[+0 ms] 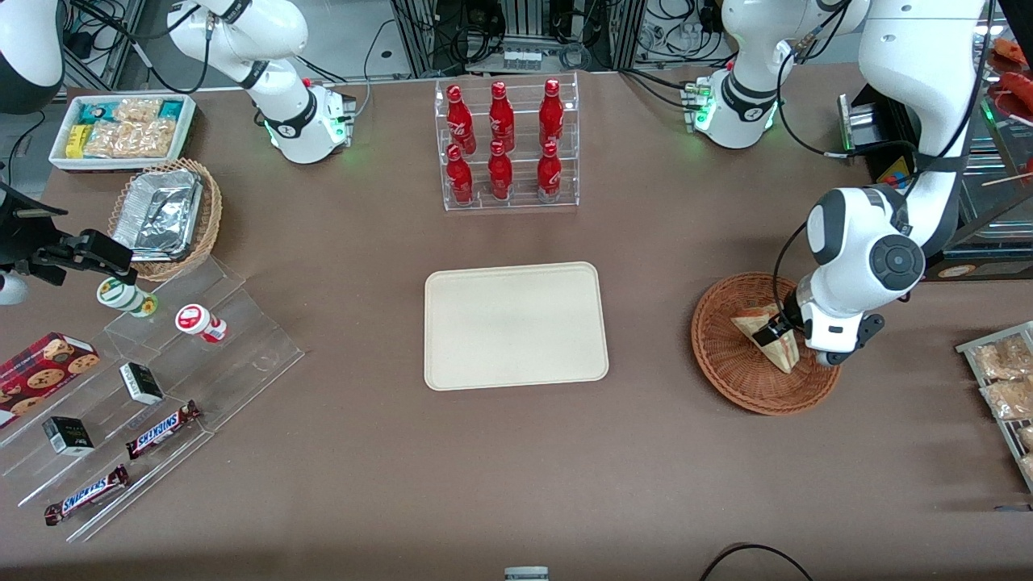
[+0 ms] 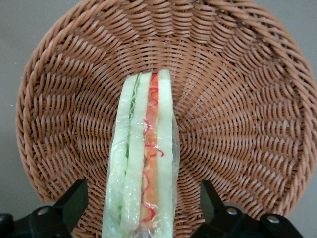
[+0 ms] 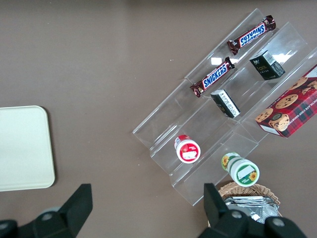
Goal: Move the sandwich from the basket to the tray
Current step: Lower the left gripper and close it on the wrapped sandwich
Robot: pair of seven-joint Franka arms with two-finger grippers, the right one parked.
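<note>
The sandwich (image 1: 776, 353) is a wrapped wedge with pale bread and red, yellow and green layers, lying in the round reddish-brown wicker basket (image 1: 726, 379) toward the working arm's end of the table. My gripper (image 1: 779, 329) is lowered into the basket over it. In the left wrist view the sandwich (image 2: 146, 163) runs lengthwise between the two black fingers (image 2: 74, 198), with a gap of basket (image 2: 237, 99) weave showing on each side, so the gripper (image 2: 141, 194) is open and straddles it. The cream-beige tray (image 1: 515, 325) lies bare at the table's middle.
A clear rack of red bottles (image 1: 507, 145) stands farther from the front camera than the tray. Snack packets (image 1: 1001, 369) lie at the table edge beside the basket. Toward the parked arm's end are acrylic steps with candy bars (image 1: 161, 428), a tan basket of foil containers (image 1: 165, 211) and a white bin (image 1: 121, 129).
</note>
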